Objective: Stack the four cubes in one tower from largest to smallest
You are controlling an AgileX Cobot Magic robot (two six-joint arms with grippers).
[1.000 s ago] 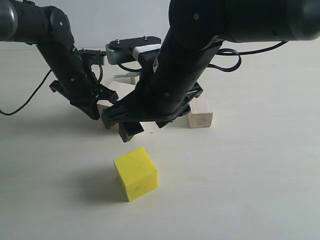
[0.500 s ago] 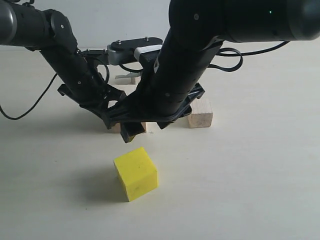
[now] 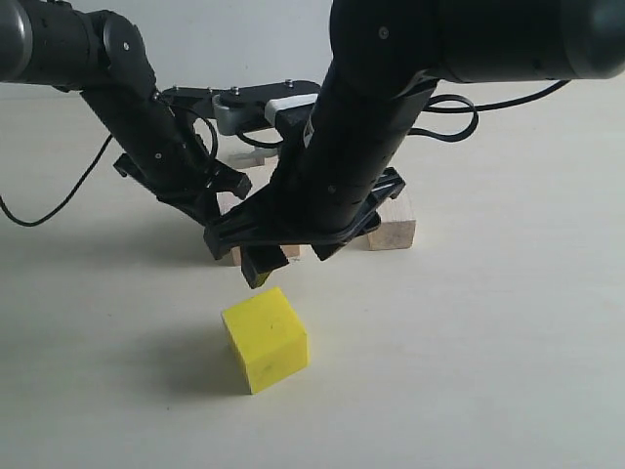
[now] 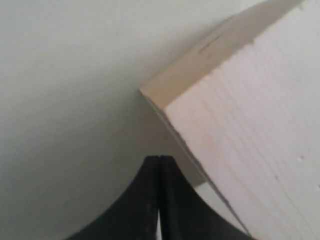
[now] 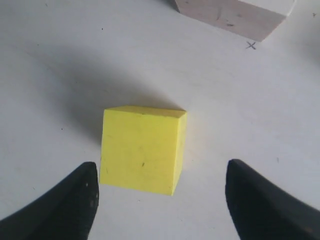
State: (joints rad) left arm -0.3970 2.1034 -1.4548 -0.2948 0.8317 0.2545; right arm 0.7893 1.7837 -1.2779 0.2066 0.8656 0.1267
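Note:
The bright yellow cube (image 3: 266, 337) (image 5: 142, 150) sits alone on the pale table near the front. My right gripper (image 3: 290, 266) (image 5: 161, 169) hangs open just above and behind it, empty, one finger to each side of the cube. A large pale wood cube (image 4: 250, 125) (image 3: 228, 203) stands behind, mostly hidden by the arms. Beside one of its corners is my left gripper (image 4: 159, 161) (image 3: 210, 217), shut and holding nothing. Another pale wood cube (image 3: 392, 223) stands to the right. A small pale piece (image 3: 246, 155) shows at the back, partly hidden.
The right arm's black bulk (image 3: 371, 117) fills the middle of the exterior view and covers the space between the wood cubes. A cable (image 3: 59, 191) trails from the left arm. A small pencilled cross (image 5: 251, 45) marks the table by a pale cube (image 5: 235, 12).
The left arm has swung right, pushing the large wood cube, staying shut. The right gripper has dipped slightly toward the yellow cube, still open.

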